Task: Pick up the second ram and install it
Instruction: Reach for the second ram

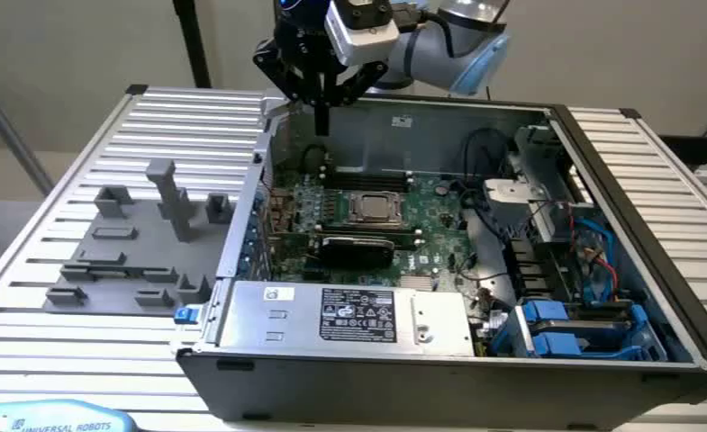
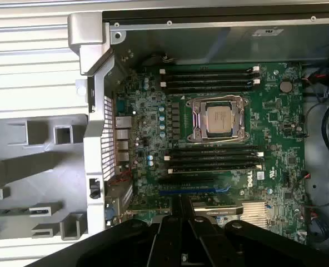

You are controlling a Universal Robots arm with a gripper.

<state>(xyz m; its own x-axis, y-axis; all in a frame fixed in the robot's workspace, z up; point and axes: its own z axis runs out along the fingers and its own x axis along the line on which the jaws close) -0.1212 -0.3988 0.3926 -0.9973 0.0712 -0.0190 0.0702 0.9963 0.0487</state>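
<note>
Hanging over the far corner of the open computer case (image 1: 413, 121), on the exterior view's left, the gripper (image 1: 321, 94) points straight down. Its fingers are drawn together into a thin dark strip, with nothing held between them. The strip's lower end sits near the height of the case rim, well apart from the motherboard (image 1: 431, 216) below.

In the wrist view the gripper (image 2: 181, 219) is likewise shut and empty, with the green motherboard (image 2: 275, 111) spread out beneath it. The square CPU socket (image 2: 219, 118) lies near the board's middle, between one bank of black memory slots (image 2: 209, 72) and another bank (image 2: 214, 158). Whether any slot already holds a stick cannot be told.

Just beside the case, on the exterior view's left, the grey fixture (image 1: 113, 261) rests on the slatted table (image 1: 77, 144). A silver power supply (image 1: 341, 315) fills the case's near end.
</note>
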